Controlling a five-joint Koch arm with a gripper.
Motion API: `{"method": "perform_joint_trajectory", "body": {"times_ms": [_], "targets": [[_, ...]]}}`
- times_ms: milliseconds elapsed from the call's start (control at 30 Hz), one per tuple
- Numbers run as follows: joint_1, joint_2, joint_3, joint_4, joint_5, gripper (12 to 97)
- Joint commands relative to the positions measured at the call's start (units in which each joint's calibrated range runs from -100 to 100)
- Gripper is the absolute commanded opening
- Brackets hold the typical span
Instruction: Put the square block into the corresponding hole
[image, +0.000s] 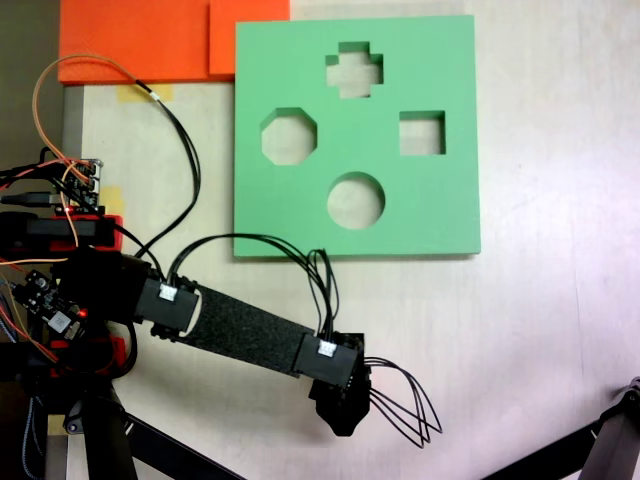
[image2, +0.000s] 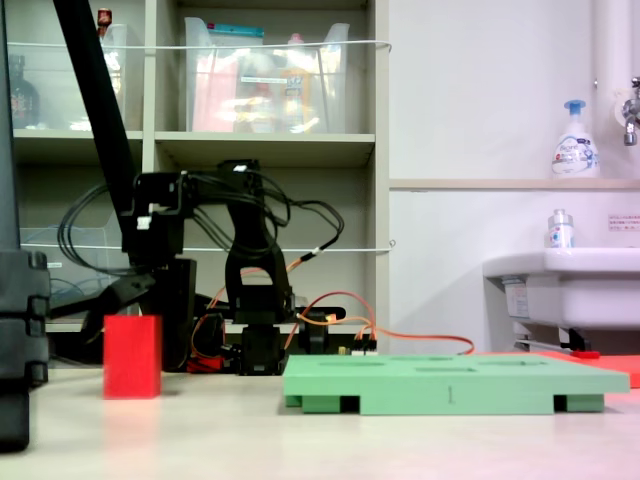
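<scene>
The square block (image2: 132, 356) is seen standing on the surface directly below the pincer (image2: 128, 296), apart from the green board (image: 356, 135) and its square hole (image: 421, 133); the pincer is open, but how far and whether it is closing cannot be judged.

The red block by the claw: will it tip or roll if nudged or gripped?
The red block has flat faces and stands squarely on the table, so rolling seems unlikely. It looks slightly taller than wide, so a high push might tip it. Straight parallel sides should probably give the claw a steady grip; its weight cannot be judged.
</scene>
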Motion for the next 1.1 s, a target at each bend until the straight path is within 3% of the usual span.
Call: {"method": "perform_joint_trajectory", "body": {"times_ms": [0, 433, 767, 1067], "targets": [[-0.1, -0.34, -0.5, -1.27, -0.59, 48.7], [-0.29, -3.41, -1.1, -7.82, -0.44, 24.4], [-0.05, -5.93, -1.2, -10.71, -0.15, 24.0], [0.73, -24.5, 0.1, -13.12, 1.07, 24.0]]}}
